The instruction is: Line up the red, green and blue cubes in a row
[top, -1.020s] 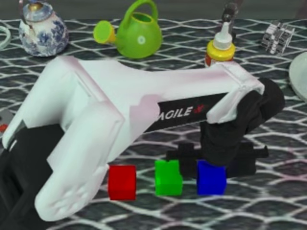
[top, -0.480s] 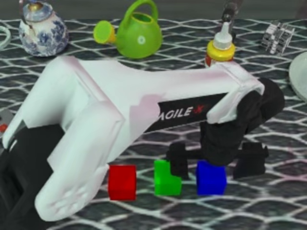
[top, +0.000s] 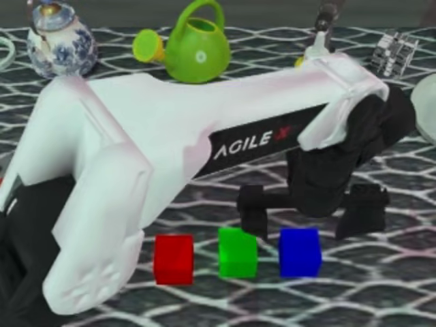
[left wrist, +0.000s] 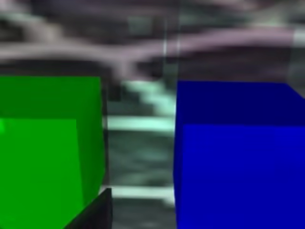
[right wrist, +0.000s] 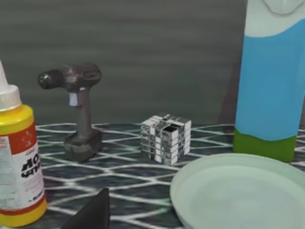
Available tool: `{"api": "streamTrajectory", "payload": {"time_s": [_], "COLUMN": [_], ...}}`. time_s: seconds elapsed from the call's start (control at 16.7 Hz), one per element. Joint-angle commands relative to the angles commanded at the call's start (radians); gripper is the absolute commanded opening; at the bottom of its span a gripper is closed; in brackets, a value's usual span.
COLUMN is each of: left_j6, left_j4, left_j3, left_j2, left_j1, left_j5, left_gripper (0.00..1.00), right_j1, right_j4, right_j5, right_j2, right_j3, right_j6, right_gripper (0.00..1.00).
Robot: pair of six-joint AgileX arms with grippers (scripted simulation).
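Observation:
The red cube (top: 173, 257), green cube (top: 237, 252) and blue cube (top: 300, 252) stand in a row near the table's front edge, with small gaps between them. My left gripper (top: 308, 212) hovers just above and behind the blue cube, open, with one finger (top: 253, 211) over the green cube's far side and the other to the right of the blue cube. Nothing is held. The left wrist view looks down on the green cube (left wrist: 47, 152) and blue cube (left wrist: 238, 157), side by side. My right gripper (right wrist: 136, 214) is parked at the far right, open and empty.
Along the back stand a blue-and-white teapot (top: 60, 41), a lime-green watering can (top: 194, 48), a yellow glue bottle (right wrist: 16, 162), a drill (right wrist: 78, 114) and a black-and-white puzzle cube (top: 394, 51). A pale plate (right wrist: 243, 191) lies at the right edge, with a blue-and-green bottle (right wrist: 271, 81) behind it.
The left gripper's fingers have spread away from the blue cube, and the gripper has lifted and drawn back. The three cubes have stayed in place.

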Motion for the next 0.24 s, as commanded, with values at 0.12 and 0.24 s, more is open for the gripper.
{"api": "streamTrajectory", "payload": {"time_s": [0.12,0.24], "left_j6": [-0.001,-0.001], "left_j4": [-0.062,-0.082], "left_j3": [0.055,0.074], "left_j2": [-0.013,-0.021], "left_j1": [0.006,0.009], "left_j5": [-0.001,-0.002], "left_gripper": [1.0,1.0], "right_j1": [0.0,0.0], "right_j4": [0.0,0.0], "right_j5": [0.0,0.0], "right_j2": [0.0,0.0], "right_j3": [0.0,0.0], "right_j6": [0.0,0.0], "right_gripper": [1.0,1.0]}}
